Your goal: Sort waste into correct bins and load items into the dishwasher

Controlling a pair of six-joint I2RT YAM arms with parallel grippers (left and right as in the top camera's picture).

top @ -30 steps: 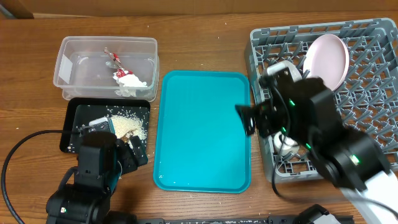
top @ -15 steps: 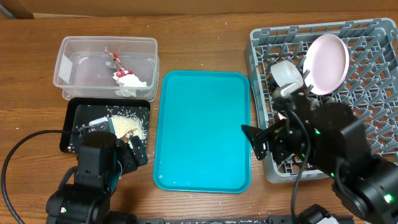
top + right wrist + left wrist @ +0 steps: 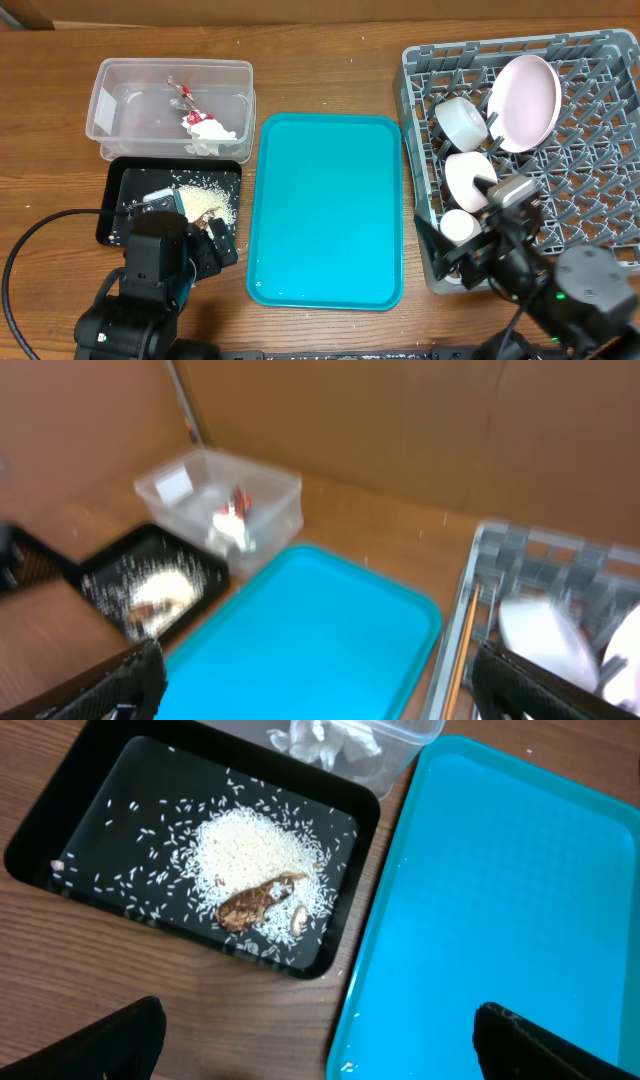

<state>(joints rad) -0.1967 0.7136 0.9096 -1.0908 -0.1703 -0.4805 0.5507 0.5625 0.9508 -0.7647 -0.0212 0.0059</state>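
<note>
- Over brown wooden bench (image 3: pixel 330 60), judging the job as all but finished: seeing no waste or dishes lying loose on it or on the teal tray (image 3: pixel 325 210).
- Noting crumpled napkin (image 3: pixel 208 131) and red wrapper (image 3: pixel 184 95) sitting inside the clear tub (image 3: pixel 110 75), well ahead of the left gripper (image 3: pixel 318 1020).
- Noting rice grains (image 3: pixel 250 840) and brown scraps (image 3: pixel 252 903) lying in the black tray (image 3: pixel 70 850), just ahead of that gripper and to its left, with the teal tray lying ahead to its right.
- Reading the left gripper as released: fingers spread wide at the lower corners of the wrist view, clasping nothing, touching neither tray.
- Counting in the grey dish rack (image 3: pixel 415 60): pink plate (image 3: pixel 528 98) leaning upright, with white bowl (image 3: pixel 462 120), pale bowl (image 3: pixel 465 178) and small white cup (image 3: pixel 458 226) lined down its left side.
- Spotting a thin brown stick, probably a chopstick (image 3: pixel 461 650), lying along the rack's left edge in the blurred right wrist view; failing to confirm a second.
- Placing the right gripper (image 3: pixel 320 670) near the rack's front left corner, with the dishes ahead to its right and the tub and black tray well off ahead to its left.
- Reading it as released too, fingers spread with nothing between.
- Judging little as left beyond parking both arms, barring a hidden chopstick.
</note>
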